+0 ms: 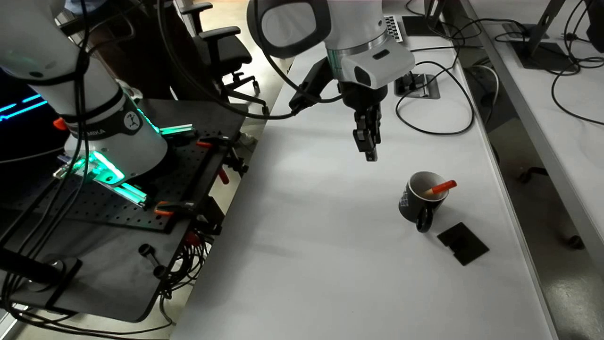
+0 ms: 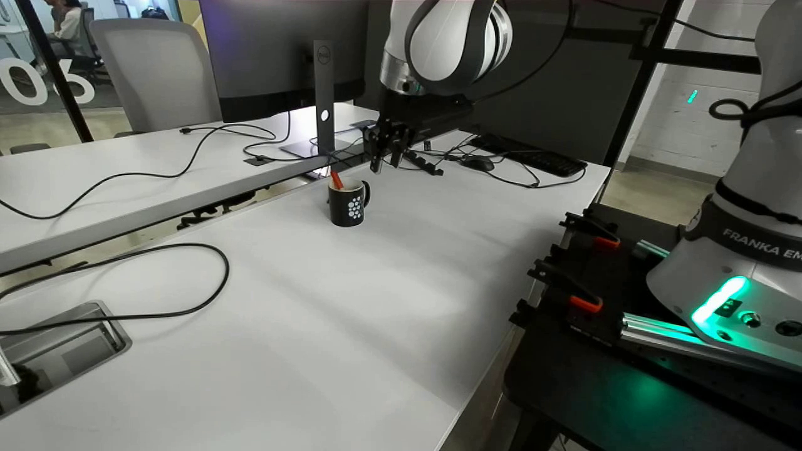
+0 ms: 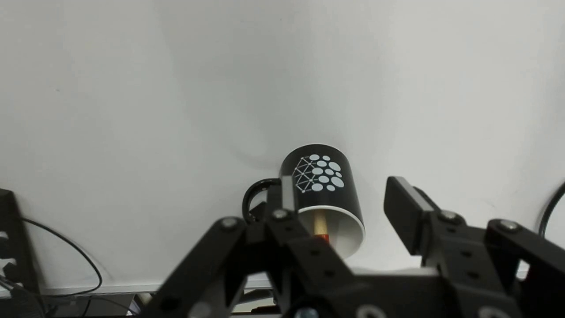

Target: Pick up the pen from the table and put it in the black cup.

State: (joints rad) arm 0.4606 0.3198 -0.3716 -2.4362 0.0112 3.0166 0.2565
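Note:
The black cup (image 1: pixel 411 208) (image 2: pixel 346 207) stands upright on the white table in both exterior views. Its pale inside holds the pen (image 1: pixel 441 187) (image 2: pixel 336 180), which leans on the rim with its red-orange end sticking out above. Seen from the wrist, the cup (image 3: pixel 326 174) shows its white dotted print, and a tan stretch of the pen (image 3: pixel 320 221) runs into it; part of the red end is behind a finger. My gripper (image 1: pixel 368 148) (image 2: pixel 387 164) (image 3: pixel 342 194) is above the table, apart from the cup, its jaws open with nothing held between them.
A flat black square piece (image 1: pixel 465 245) lies beside the cup near the table's edge. Beyond the gripper, a looped black cable (image 1: pixel 436 132) rests by a metal table hatch (image 1: pixel 427 89). A second table with a monitor (image 2: pixel 288 50) runs alongside, across a gap.

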